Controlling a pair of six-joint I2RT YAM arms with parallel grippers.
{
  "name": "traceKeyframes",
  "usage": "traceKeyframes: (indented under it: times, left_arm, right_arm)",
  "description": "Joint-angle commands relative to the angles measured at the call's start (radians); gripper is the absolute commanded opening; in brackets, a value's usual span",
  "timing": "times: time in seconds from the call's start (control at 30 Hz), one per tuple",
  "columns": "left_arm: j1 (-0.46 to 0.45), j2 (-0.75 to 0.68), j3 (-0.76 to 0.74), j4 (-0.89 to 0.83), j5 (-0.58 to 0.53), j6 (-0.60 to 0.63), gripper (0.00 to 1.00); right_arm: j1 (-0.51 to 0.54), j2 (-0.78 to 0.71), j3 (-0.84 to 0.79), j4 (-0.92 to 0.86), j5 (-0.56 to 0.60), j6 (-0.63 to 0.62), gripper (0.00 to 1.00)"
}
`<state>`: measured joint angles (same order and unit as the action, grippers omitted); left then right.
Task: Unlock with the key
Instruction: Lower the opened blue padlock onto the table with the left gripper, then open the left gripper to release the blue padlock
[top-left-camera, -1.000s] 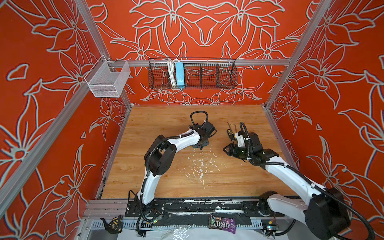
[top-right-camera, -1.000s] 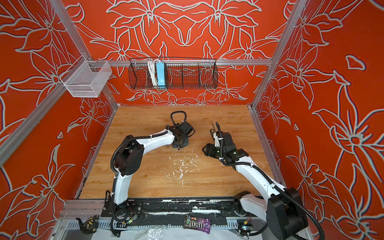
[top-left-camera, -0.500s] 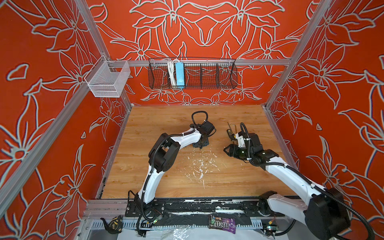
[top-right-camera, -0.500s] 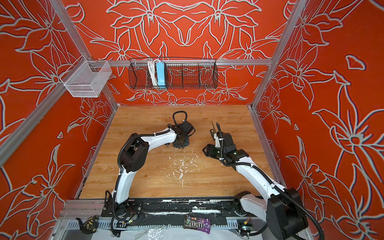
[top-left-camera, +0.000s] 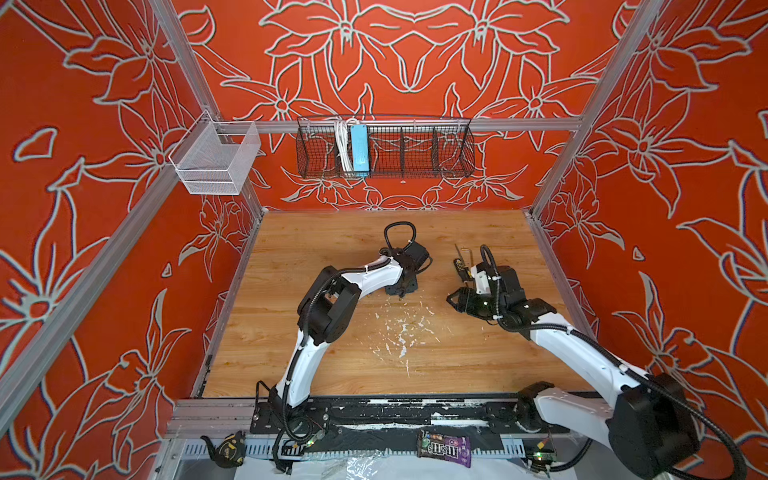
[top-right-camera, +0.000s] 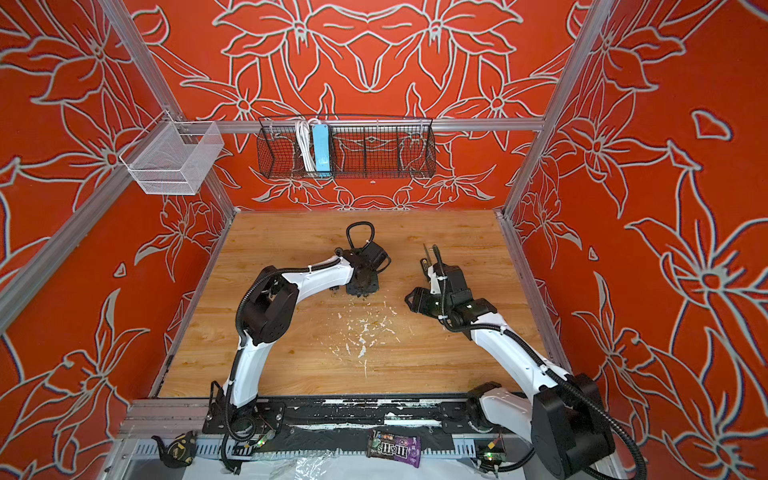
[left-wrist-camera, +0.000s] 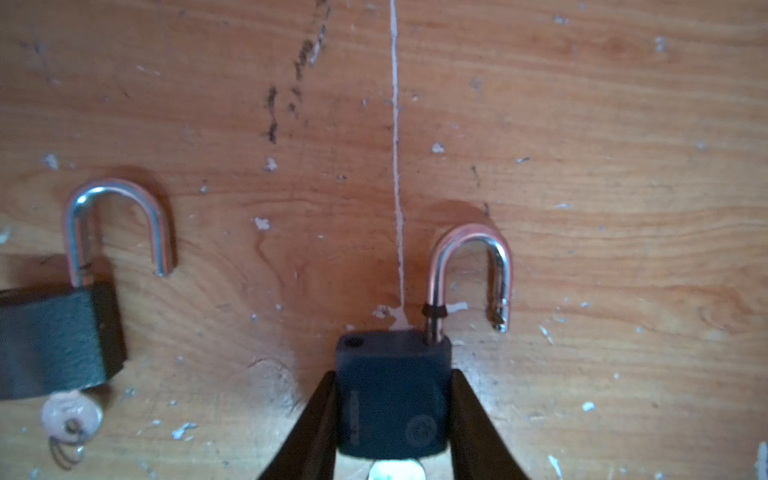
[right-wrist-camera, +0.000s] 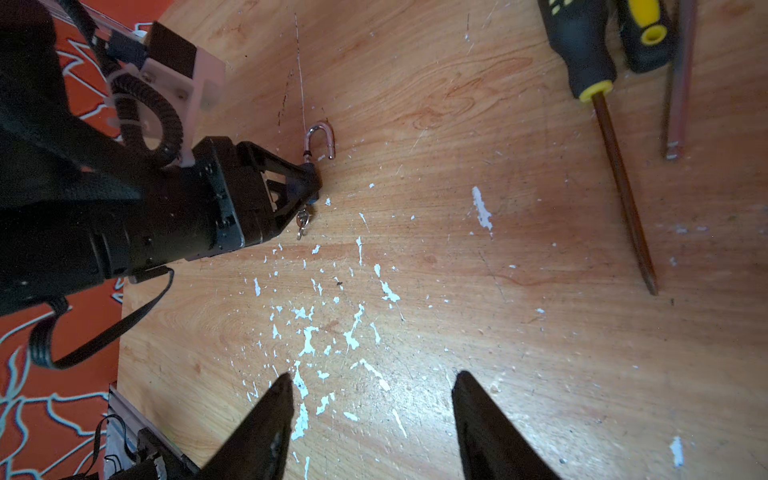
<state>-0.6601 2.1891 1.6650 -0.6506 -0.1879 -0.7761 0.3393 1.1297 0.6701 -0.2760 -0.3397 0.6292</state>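
Right now my left gripper (left-wrist-camera: 392, 374) grips the padlock (left-wrist-camera: 390, 403) by its dark body, one finger laid against each side, low over the wooden table (left-wrist-camera: 582, 124). I cannot tell whether the body rests on the wood. Its shackle (left-wrist-camera: 469, 243) is raised. One leg stays seated in the body, and the free end hangs clear, swung away from its hole (so the lock reads as open). The silver head of the key (left-wrist-camera: 395, 471) shows at the bottom of the body, between my fingers, though only a sliver of it is in sight.

Near it on the table lies a second padlock (left-wrist-camera: 54, 336), apart from the first and not touching it. Its hoop (left-wrist-camera: 120, 191) is also free at one end, and a ringed key (left-wrist-camera: 70, 413) sits at its base.

In both top views the left gripper (top-left-camera: 401, 286) sits around the middle of the table and hides both locks from above.

My right gripper (right-wrist-camera: 374, 375) is spread wide with nothing between its fingers. It hovers over a patch of white flecks (right-wrist-camera: 307, 340) on the wood, well apart from the left one. Farther back on the table lie two screwdrivers (right-wrist-camera: 590, 50) with black and yellow handles. A thin metal rod (right-wrist-camera: 677, 83) lies just beside them.
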Motion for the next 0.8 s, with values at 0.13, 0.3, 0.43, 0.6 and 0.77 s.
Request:
traceKeyframes:
  times: [0.13,0.3,0.43,0.6,0.77]
  left_arm:
    - [0.004,-0.106,-0.017,-0.043,0.001,0.007,0.56]
    - [0.005,-0.206,-0.071,-0.030,-0.005,0.000,0.67]
    - [0.005,-0.333,-0.140,-0.016,-0.014,-0.005,0.78]
    - [0.026,-0.580,-0.287,-0.005,-0.099,0.003,0.96]
    - [0.138,-0.837,-0.465,0.015,-0.194,0.083,0.98]
  right_arm:
    - [-0.010,0.007,-0.014,0.019,0.009,0.020,0.62]
    - [-0.017,-0.011,-0.008,0.007,0.023,0.012,0.62]
    - [-0.034,-0.040,0.008,-0.021,0.037,-0.005,0.63]
    - [-0.088,-0.091,0.047,-0.077,0.117,-0.063,0.65]
    - [-0.169,-0.128,0.102,-0.119,0.314,-0.156,0.69]
